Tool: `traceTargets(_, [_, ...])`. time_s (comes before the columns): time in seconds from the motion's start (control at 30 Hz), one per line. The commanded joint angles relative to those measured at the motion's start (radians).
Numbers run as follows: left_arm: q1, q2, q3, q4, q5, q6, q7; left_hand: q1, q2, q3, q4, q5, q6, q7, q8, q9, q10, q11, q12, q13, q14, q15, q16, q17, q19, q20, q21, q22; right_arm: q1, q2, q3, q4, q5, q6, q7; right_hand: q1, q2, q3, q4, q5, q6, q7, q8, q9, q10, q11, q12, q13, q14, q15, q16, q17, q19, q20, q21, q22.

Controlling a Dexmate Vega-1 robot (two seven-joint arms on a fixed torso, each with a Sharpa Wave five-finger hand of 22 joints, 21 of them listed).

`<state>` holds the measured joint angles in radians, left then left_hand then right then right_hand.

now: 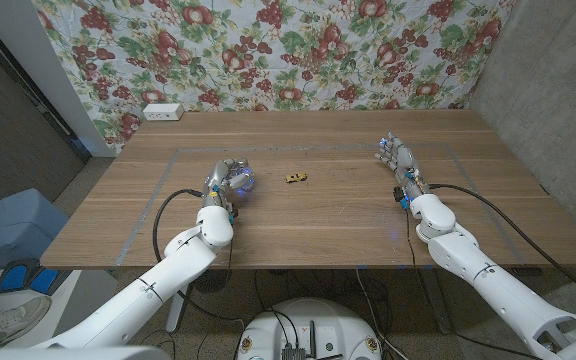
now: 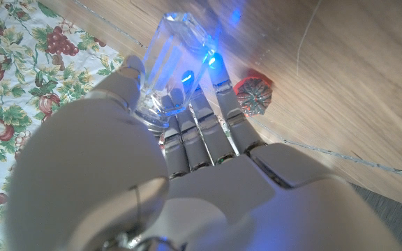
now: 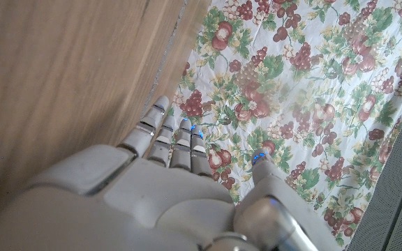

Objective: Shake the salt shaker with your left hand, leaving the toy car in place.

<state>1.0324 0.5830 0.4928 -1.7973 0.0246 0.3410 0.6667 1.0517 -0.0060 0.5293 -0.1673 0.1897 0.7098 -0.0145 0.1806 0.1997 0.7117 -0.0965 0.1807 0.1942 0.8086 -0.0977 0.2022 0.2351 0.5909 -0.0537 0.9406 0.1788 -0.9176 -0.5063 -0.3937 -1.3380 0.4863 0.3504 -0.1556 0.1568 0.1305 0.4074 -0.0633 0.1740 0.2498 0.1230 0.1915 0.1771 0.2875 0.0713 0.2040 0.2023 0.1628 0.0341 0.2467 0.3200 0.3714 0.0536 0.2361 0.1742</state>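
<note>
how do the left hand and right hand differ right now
The left hand grips the clear salt shaker; the right hand holds nothing. The left hand's fingers wrap around the glass, while the right hand's fingers are extended. The left hand is close to the toy car; the right hand is far from it. Both are white, with blue lights.

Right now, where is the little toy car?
In the head view the toy car sits on the wooden table near the middle, just to the right of the left robot hand, which grips the salt shaker.
</note>
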Motion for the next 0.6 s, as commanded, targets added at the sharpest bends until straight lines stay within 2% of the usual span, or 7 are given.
traceTargets(0.03, [0.008,0.014,0.007,-0.024,0.033,0.035,0.016,0.041,0.034,-0.035,-0.001,0.007,-0.05,-0.013,-0.008,0.002,-0.05,0.011,-0.005,0.002,-0.044,-0.083,0.011,0.014,-0.042,-0.006,-0.013,-0.002,-0.011,-0.006,0.002,-0.019,-0.005,0.004,-0.004,-0.002,0.019,0.007,-0.004,0.001,0.005,-0.004,0.0,0.003,0.001,-0.002,-0.001,0.002,0.003,0.003,-0.001,0.003,0.003,0.003,-0.007,0.005])
traceTargets(0.23, [0.017,0.017,0.007,-0.038,0.047,0.04,0.026,0.018,0.014,-0.075,0.001,0.007,-0.142,-0.025,-0.012,-0.001,-0.131,0.017,-0.005,0.004,-0.121,-0.061,0.008,0.021,-0.096,0.01,-0.032,-0.002,-0.012,-0.006,0.002,-0.022,-0.006,0.001,-0.006,-0.002,0.019,0.007,-0.004,0.001,0.005,-0.004,-0.001,0.003,0.001,-0.001,-0.001,0.002,0.003,0.003,-0.001,0.003,0.004,0.002,-0.007,0.005])
traceTargets(0.33, [0.02,0.016,0.009,-0.047,0.059,0.053,0.036,0.006,0.009,-0.099,0.003,0.009,-0.19,-0.03,-0.008,-0.002,-0.198,0.032,-0.007,0.004,-0.166,-0.045,0.008,0.023,-0.125,0.019,-0.045,-0.002,-0.012,-0.006,0.002,-0.025,-0.008,-0.001,-0.007,-0.002,0.019,0.007,-0.004,0.001,0.005,-0.004,-0.001,0.003,0.0,-0.003,-0.002,0.002,0.003,0.004,-0.001,0.003,0.004,0.003,-0.008,0.005])
traceTargets(0.37, [0.021,0.015,0.01,-0.049,0.065,0.056,0.043,0.005,0.007,-0.107,0.002,0.01,-0.214,-0.033,-0.009,-0.002,-0.22,0.027,-0.006,0.004,-0.192,-0.037,0.004,0.022,-0.14,0.025,-0.051,-0.002,-0.013,-0.005,0.003,-0.026,-0.005,-0.002,-0.008,-0.002,0.019,0.007,-0.004,0.001,0.004,-0.004,-0.001,0.003,0.0,-0.003,-0.002,0.002,0.003,0.003,-0.001,0.003,0.004,0.003,-0.008,0.005])
traceTargets(0.43, [0.024,0.012,0.01,-0.05,0.071,0.057,0.052,0.0,0.004,-0.12,0.003,0.01,-0.249,-0.037,-0.01,-0.003,-0.252,0.035,-0.006,0.004,-0.217,-0.033,0.004,0.023,-0.161,0.025,-0.061,-0.002,-0.013,-0.006,0.002,-0.026,-0.007,-0.003,-0.009,-0.003,0.019,0.007,-0.004,0.001,0.005,-0.005,-0.001,0.003,0.0,-0.003,-0.002,0.002,0.003,0.004,-0.001,0.003,0.005,0.003,-0.008,0.005])
traceTargets(0.6, [0.034,0.004,0.002,-0.046,0.073,0.036,0.068,-0.044,-0.005,-0.161,0.018,0.008,-0.344,-0.029,-0.01,-0.004,-0.345,0.046,-0.006,0.003,-0.288,-0.005,0.0,0.02,-0.208,0.036,-0.086,-0.002,-0.014,-0.005,0.002,-0.028,-0.006,-0.006,-0.009,-0.003,0.018,0.007,-0.004,0.001,0.004,-0.005,-0.001,0.003,-0.001,-0.004,-0.002,0.002,0.003,0.002,-0.001,0.003,0.005,0.002,-0.009,0.005])
